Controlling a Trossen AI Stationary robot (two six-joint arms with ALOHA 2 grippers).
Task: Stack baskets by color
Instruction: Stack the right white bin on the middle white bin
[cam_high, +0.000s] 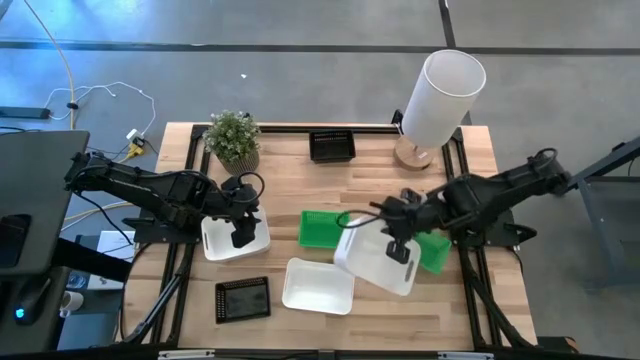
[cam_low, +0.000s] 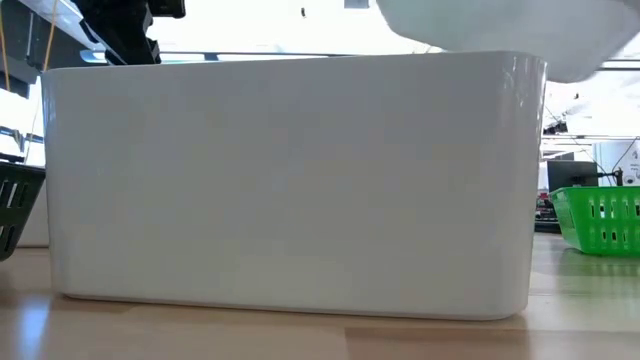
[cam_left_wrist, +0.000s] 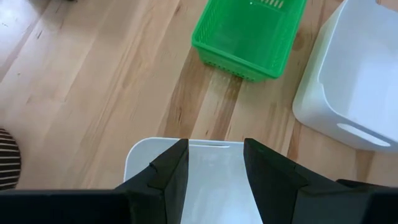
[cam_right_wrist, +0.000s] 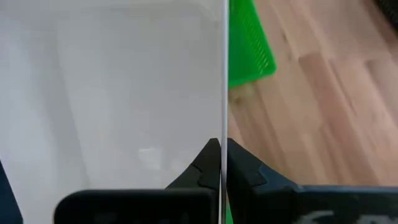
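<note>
One gripper busy: right gripper clamps white basket's wall, carrying it toward the front white basket to nest; left gripper spread, empty, left of it.

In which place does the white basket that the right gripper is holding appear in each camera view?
High: held white basket, center-right.
Low: white underside, top right.
Left wrist: right edge.
Right wrist: fills the left half, wall between the fingers.
Shared landmark: green basket.

Potted plant, white cylinder lamp, wooden table
</note>
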